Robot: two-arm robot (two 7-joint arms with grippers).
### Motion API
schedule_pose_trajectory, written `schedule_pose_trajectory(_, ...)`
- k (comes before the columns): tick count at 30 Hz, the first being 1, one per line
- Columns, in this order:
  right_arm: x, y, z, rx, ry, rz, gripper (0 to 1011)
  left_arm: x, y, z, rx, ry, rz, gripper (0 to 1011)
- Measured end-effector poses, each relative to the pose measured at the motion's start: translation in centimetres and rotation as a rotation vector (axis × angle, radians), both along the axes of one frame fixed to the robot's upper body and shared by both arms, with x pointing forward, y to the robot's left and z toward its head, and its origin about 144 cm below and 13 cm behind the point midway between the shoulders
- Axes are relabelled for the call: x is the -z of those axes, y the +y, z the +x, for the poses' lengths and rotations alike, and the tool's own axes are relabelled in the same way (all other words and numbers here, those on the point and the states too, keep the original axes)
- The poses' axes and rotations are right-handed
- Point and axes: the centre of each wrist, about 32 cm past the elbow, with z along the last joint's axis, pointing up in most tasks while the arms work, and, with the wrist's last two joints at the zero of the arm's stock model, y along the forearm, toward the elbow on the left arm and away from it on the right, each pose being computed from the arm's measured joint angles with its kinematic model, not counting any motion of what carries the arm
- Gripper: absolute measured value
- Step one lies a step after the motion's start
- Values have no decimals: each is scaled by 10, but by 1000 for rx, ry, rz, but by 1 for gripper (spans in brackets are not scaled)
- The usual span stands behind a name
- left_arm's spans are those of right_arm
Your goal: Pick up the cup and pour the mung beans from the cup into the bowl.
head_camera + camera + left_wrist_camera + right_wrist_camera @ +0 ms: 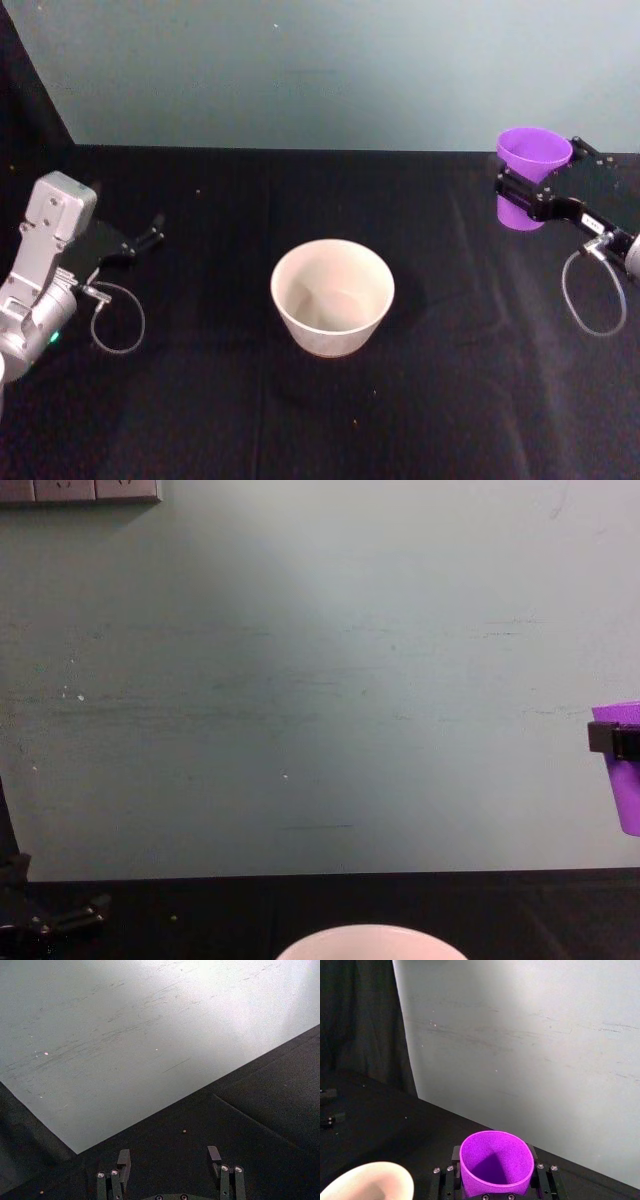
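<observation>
The purple cup (530,172) hangs upright in the air at the far right, well above the table, with my right gripper (528,200) shut on its sides. In the right wrist view the cup (496,1165) sits between the black fingers (451,1170); the inside that I can see is bare purple, and the mung beans are out of view. At the chest view's right edge the cup (627,780) shows high up. The pale bowl (332,297) stands at the table's middle, left of the cup, its inside plain. My left gripper (140,243) rests open at the far left, nothing between its fingers (123,1160).
Black cloth covers the table (200,410). A pale green wall (320,70) rises right behind it. Cable loops (120,320) hang by the left arm and the right arm (590,295). A wide stretch of cloth lies between the bowl and each arm.
</observation>
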Motion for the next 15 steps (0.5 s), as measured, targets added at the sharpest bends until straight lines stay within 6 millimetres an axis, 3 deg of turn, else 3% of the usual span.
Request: schedule_pose_trajectory(15, 0, 0, 0, 0, 0, 0, 742, 0, 0, 0, 0, 0, 0, 1000)
